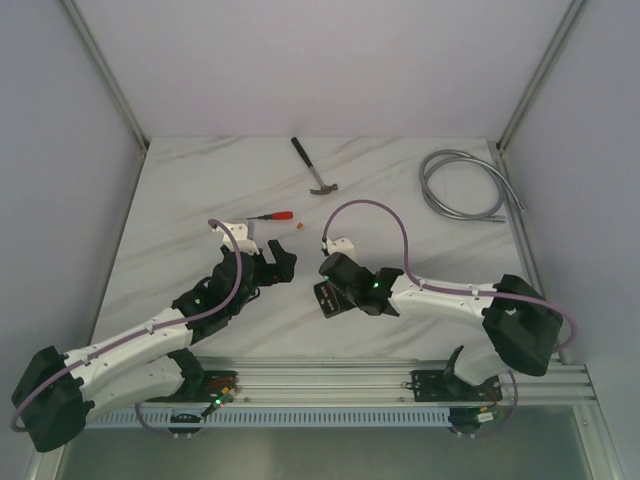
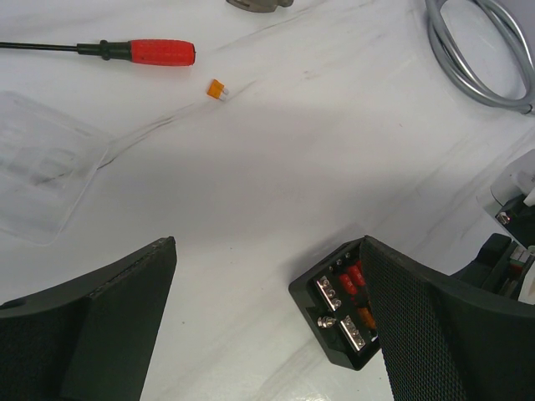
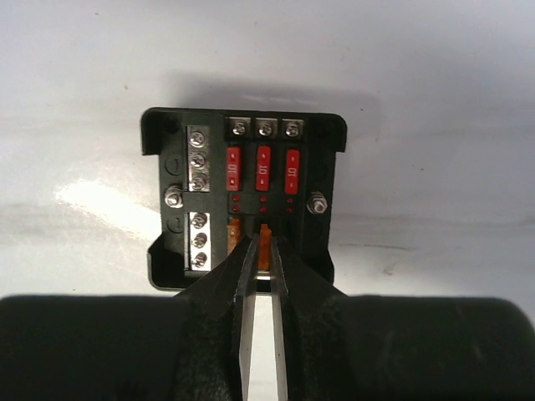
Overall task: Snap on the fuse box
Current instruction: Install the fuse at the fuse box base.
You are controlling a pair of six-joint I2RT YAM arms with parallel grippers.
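The fuse box (image 3: 322,171), a black square box lying open-side up on the white table, shows three red fuses (image 3: 263,167) in its far row and metal screw strips on its left. My right gripper (image 3: 264,251) hangs over its near edge, shut on an orange fuse (image 3: 265,241) that stands in a near slot. In the top view the right gripper (image 1: 327,283) covers most of the fuse box (image 1: 328,300). My left gripper (image 2: 269,251) is wide open and holds nothing. The fuse box (image 2: 328,316) sits just inside its right finger (image 2: 435,334).
A loose orange fuse (image 2: 217,88) and a red-handled screwdriver (image 2: 150,52) lie beyond the left gripper. A clear plastic cover (image 2: 42,167) rests at its left. A hammer (image 1: 312,168) lies at the back centre and a coiled grey hose (image 1: 460,185) at the back right.
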